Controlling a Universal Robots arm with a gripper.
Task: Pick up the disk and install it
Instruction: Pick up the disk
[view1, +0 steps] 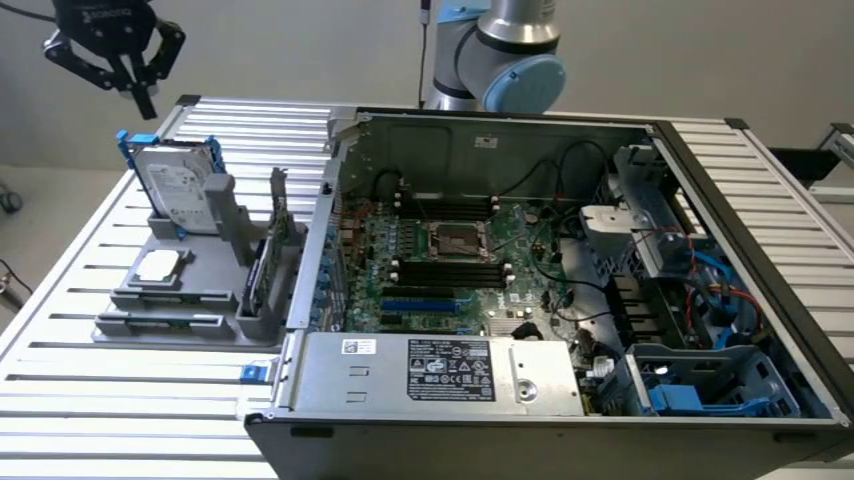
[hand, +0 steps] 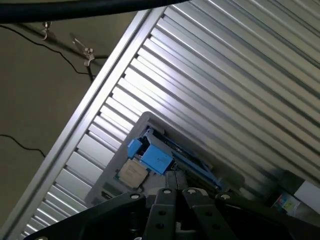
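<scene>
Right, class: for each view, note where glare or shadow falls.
Exterior view: even light, soft sheen on the table slats, case interior shaded. Wrist view: a strong glare band across the slats, the gripper dark against them.

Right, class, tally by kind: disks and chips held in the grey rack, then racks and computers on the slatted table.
Disk: 1
Chip: 1
Rack: 1
Computer: 1
Total: 4
</scene>
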